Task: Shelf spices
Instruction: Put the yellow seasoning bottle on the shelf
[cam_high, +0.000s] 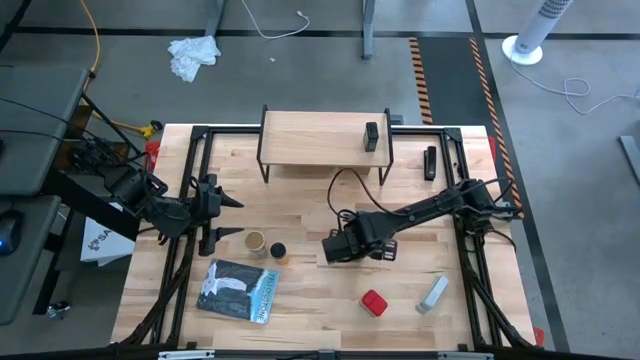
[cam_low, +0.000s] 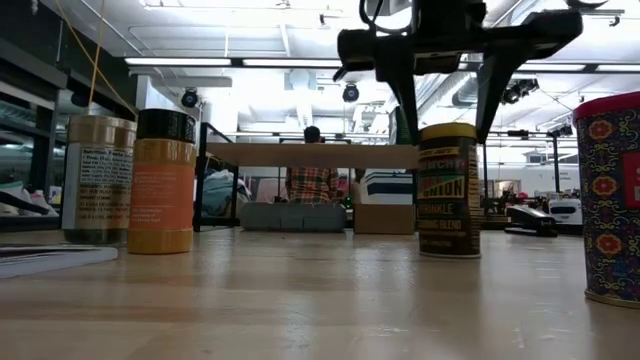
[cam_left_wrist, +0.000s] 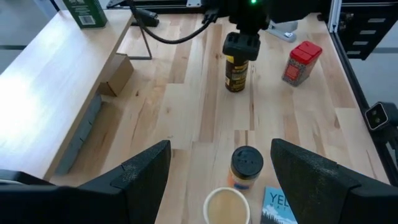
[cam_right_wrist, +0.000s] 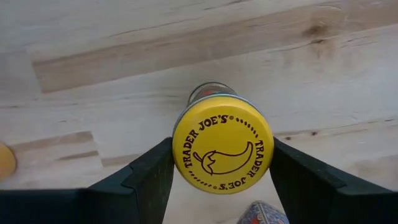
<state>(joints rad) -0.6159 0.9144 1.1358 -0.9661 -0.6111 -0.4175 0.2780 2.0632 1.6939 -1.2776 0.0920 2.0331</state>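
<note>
The right gripper is over the yellow jar, which stands on the bench. Its fingers sit on both sides of the lid, pinching it. The left gripper has its fingers spread, with the amber jar and tan cylinder on the bench below them.

- The wooden table had pale butcher-block planks.
- The shelf stood at its far edge, a small black tin resting on the plank top.
- A tan cylinder and an amber jar with black cap stood side by side near the left.
- A yellow-lidded jar stood upright near the middle.
- A red tin and a small grey bar lay toward the near right.
- A flat blue-grey case lay at the near left.
- A small black object lay right of the shelf.
</note>
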